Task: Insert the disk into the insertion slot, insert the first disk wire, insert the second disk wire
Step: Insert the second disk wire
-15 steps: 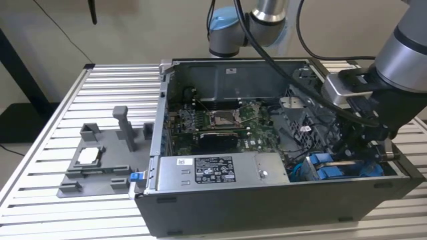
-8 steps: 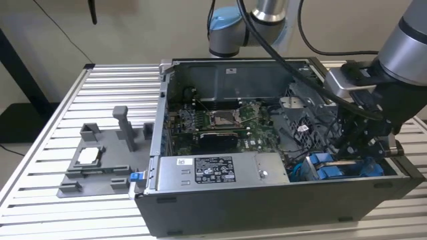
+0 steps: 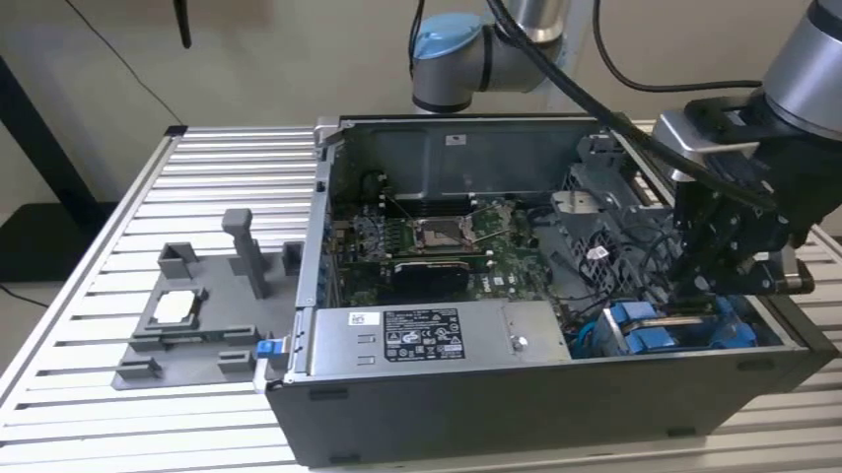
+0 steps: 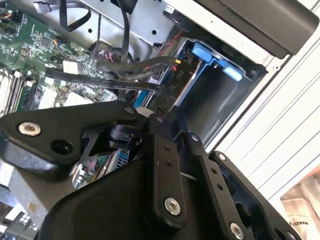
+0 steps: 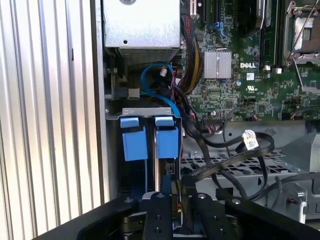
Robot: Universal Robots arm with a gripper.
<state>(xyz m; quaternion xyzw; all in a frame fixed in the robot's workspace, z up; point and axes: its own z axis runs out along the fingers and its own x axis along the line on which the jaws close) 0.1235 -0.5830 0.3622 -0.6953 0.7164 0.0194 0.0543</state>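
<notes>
Hangs at the near corner of the computer case (image 3: 526, 394), toward the exterior view's right, with the gripper (image 3: 708, 301) down at the insertion slot (image 5: 145, 111). Seems to hold the fingers (image 5: 161, 217) closed on the plug of a black wire (image 5: 225, 165), though this is hard to say for sure, being half hidden by the gripper's own body.

Shows the disk (image 5: 167, 140) already seated in that slot, standing in its blue carrier beside a second blue carrier, just beyond the plug.

Could go wrong by meeting the disk's socket tilted or a little to one side: would then jam, bend the contacts, or slip in the grip. Could also snag on the other loose black cables (image 4: 125, 75) crossing beside the slot, and so drag the plug off line. Might push the disk askew if pressed too hard.
</notes>
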